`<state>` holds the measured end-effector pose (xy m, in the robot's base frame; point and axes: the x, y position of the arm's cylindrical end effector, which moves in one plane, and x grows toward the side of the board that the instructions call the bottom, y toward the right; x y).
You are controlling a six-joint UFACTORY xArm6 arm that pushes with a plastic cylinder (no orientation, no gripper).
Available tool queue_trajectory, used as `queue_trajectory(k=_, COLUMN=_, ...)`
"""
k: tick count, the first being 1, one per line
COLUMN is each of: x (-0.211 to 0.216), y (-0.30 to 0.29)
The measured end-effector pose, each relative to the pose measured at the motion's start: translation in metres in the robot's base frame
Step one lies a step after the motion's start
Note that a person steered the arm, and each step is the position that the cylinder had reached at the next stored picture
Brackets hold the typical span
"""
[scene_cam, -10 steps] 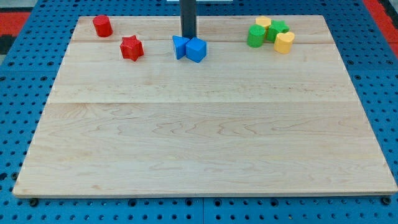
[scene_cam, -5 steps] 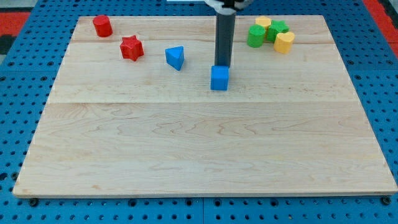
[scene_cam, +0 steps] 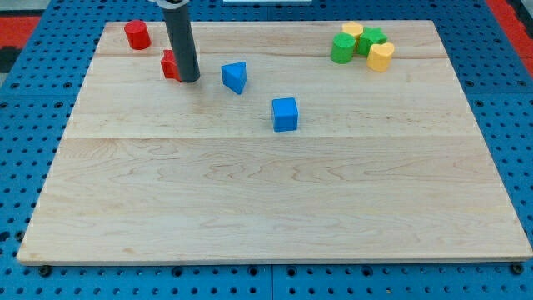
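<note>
Camera view: my tip (scene_cam: 190, 80) sits at upper left of the wooden board (scene_cam: 266, 200), right in front of a red block (scene_cam: 169, 64) that the rod mostly hides, shape can't tell, contact likely but can't confirm; no jaws on this rig, just a bare rod, nothing held. Red cylinder (scene_cam: 137, 34) near top-left corner; blue triangular block (scene_cam: 236, 77) just to the view's right of tip, blue cube (scene_cam: 285, 114) further right and lower, apart from it; top right cluster w/ green cylinder (scene_cam: 341, 48), green block (scene_cam: 371, 38), yellow block (scene_cam: 353, 31), yellow heart (scene_cam: 381, 57) all bunched together.

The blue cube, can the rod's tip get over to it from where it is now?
Probably yes. My tip sits by the red star; only the blue triangular block lies near the path to the blue cube, and bare board passes below it.
</note>
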<state>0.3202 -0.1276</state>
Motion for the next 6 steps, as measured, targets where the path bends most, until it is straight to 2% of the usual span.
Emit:
queue_trajectory(k=1, x=0.044, y=-0.004)
queue_trajectory(k=2, x=0.042, y=-0.039)
queue_trajectory(k=3, x=0.013, y=-0.071)
queue_trajectory(k=4, x=-0.016, y=-0.067)
queue_trajectory(k=5, x=-0.015, y=-0.019)
queue_trajectory(k=6, x=0.007, y=-0.033)
